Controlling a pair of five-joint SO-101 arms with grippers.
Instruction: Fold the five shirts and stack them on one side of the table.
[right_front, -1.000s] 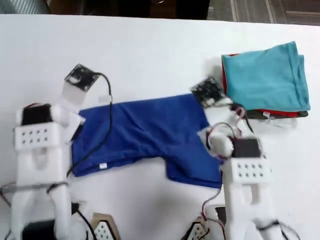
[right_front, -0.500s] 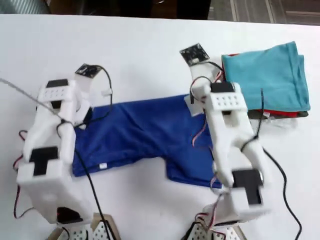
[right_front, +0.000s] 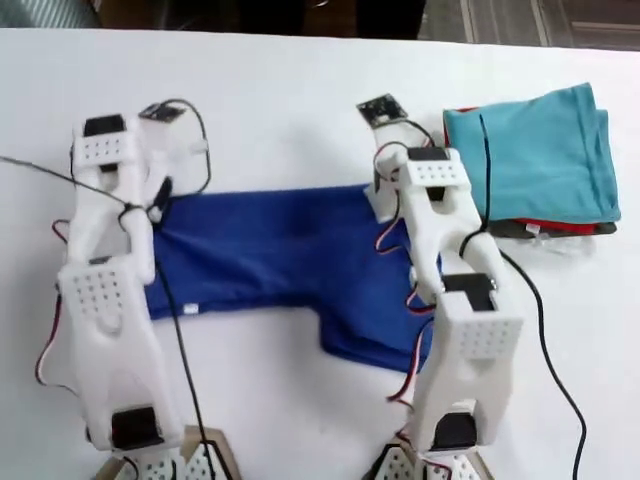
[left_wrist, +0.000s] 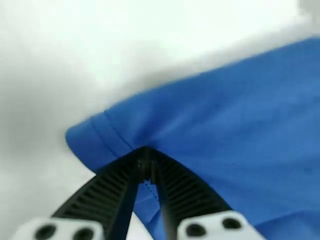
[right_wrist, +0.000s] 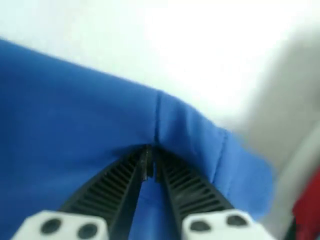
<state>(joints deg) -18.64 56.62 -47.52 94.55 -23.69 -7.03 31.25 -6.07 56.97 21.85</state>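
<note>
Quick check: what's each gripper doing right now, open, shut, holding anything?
Left gripper: shut on the blue shirt, pinching its edge.
Right gripper: shut on the blue shirt, also at an edge.

White printed arms (right_front: 100, 300), black ribbed fingers (left_wrist: 105, 192), black and red cables (right_front: 540, 310).

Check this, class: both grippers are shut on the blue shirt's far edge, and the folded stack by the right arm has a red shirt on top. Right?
Not quite. The high view shows a teal shirt on top of the stack, with a red layer beneath it. The rest holds: the left gripper and the right gripper are shut on the blue shirt's far edge.
</note>
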